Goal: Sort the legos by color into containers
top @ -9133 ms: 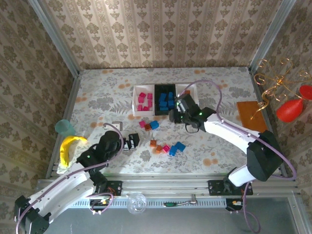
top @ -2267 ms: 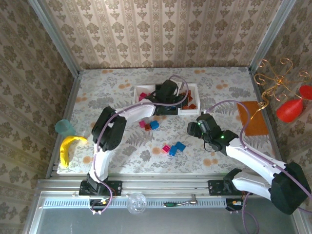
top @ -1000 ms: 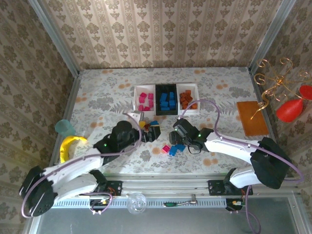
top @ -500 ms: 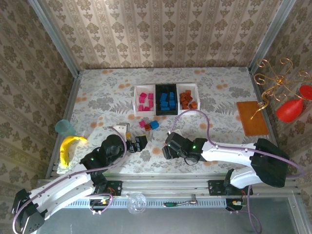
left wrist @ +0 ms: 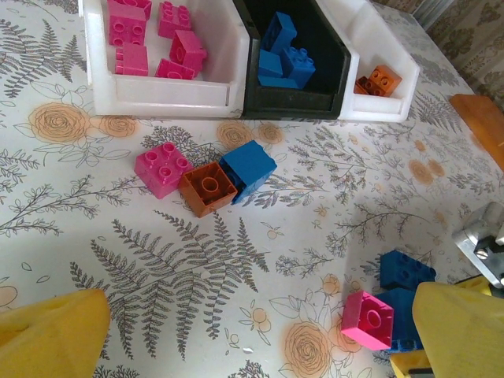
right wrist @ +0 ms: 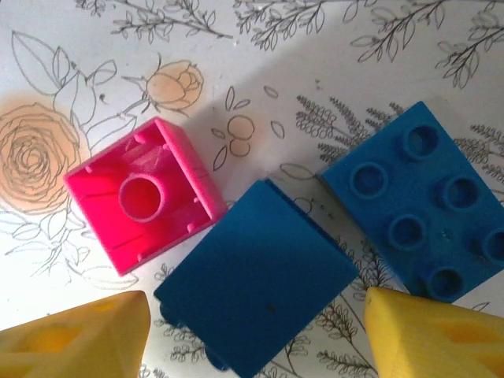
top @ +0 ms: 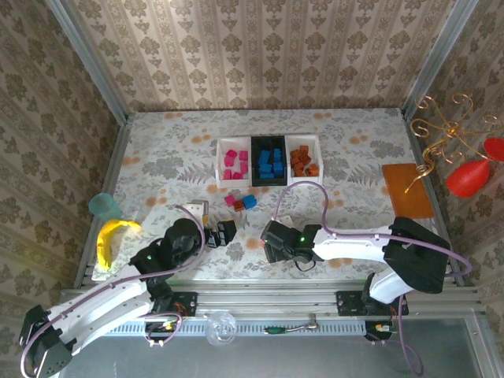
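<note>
The right arm [top: 354, 239] lies folded low, reaching across toward nine o'clock. Its right gripper [right wrist: 252, 335] is spread, yellow fingertips [right wrist: 79, 339] straddling a blue brick [right wrist: 260, 283] tipped on its side, not yet closed on it. The left gripper [left wrist: 252, 346] hovers wide open, facing the trays [left wrist: 165, 94] at twelve o'clock. A pink brick [right wrist: 142, 197] lies upturned at ten o'clock of the blue one.
</note>
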`<control>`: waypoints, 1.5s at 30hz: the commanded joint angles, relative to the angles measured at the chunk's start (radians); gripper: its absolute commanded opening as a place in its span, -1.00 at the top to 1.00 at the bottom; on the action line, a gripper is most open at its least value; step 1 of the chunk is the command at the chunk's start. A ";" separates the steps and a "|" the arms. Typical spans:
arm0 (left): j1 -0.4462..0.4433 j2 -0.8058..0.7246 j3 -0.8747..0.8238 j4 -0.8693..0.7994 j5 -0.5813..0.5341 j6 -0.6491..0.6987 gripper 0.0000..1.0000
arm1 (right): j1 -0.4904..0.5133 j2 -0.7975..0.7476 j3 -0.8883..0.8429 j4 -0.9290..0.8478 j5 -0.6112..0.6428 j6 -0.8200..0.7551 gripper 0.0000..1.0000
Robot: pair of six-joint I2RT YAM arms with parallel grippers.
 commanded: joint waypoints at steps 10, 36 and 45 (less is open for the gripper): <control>0.002 -0.020 -0.005 -0.019 -0.009 -0.018 -1.00 | -0.017 0.133 0.106 -0.046 0.084 -0.085 -0.25; 0.015 -0.005 0.021 -0.051 -0.005 -0.003 -1.00 | -0.383 -0.006 0.410 0.037 -0.082 -0.305 0.29; 0.009 0.039 0.052 -0.097 0.017 -0.007 -1.00 | -0.459 0.447 0.832 -0.058 -0.038 -0.262 0.28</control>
